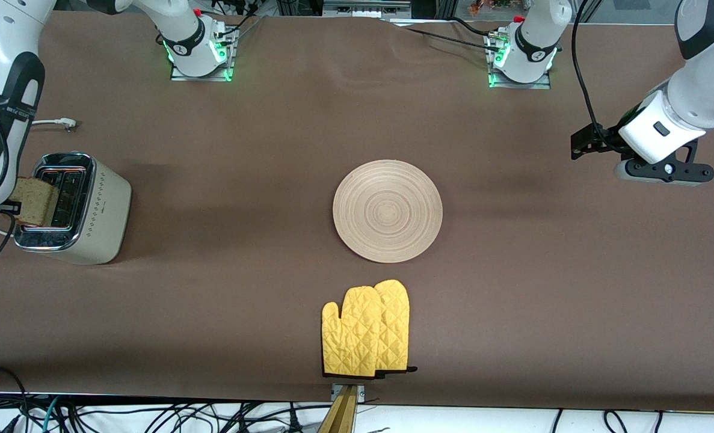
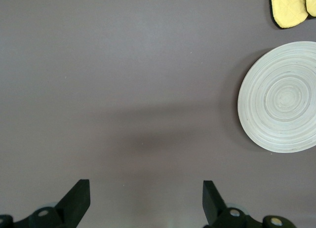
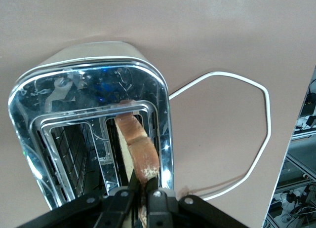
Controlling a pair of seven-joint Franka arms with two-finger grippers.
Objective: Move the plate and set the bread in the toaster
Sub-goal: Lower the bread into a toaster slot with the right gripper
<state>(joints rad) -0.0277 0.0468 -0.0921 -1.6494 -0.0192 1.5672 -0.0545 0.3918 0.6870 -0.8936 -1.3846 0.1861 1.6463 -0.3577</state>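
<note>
Brown cloth over the whole table (image 1: 212,300). From the front: toaster (image 1: 86,207) at the right arm's end of the table, long axis running toward the camera, chrome top with two slots facing up, dotted side turned toward the table's middle. Bread (image 1: 33,200) upright, edge-on, over the slot nearer the table's edge, lower part down at the slot, how deep hard to judge. Right gripper (image 1: 5,207) mostly cut off by the picture's edge, over the toaster. Plate (image 1: 388,210) flat at the table's centre, well apart from the toaster. Yellow mitts (image 1: 366,329) nearer the camera than the plate, thumbs and tips pointing toward it, one partly covering the other. Left gripper (image 1: 588,144) waiting up in the air over the left arm's end of the table.

From the left wrist: fingers (image 2: 79,198) spread wide over bare cloth, nothing between them; plate (image 2: 280,95) and mitts (image 2: 291,8) cut off at the picture's edge.

From the right wrist: right gripper (image 3: 143,196) pinching the bread (image 3: 136,149) by its crust, slice standing along the slot's length, lower end inside the toaster (image 3: 89,90). White cord (image 3: 247,119) looping on the cloth beside it, its end out of sight.
</note>
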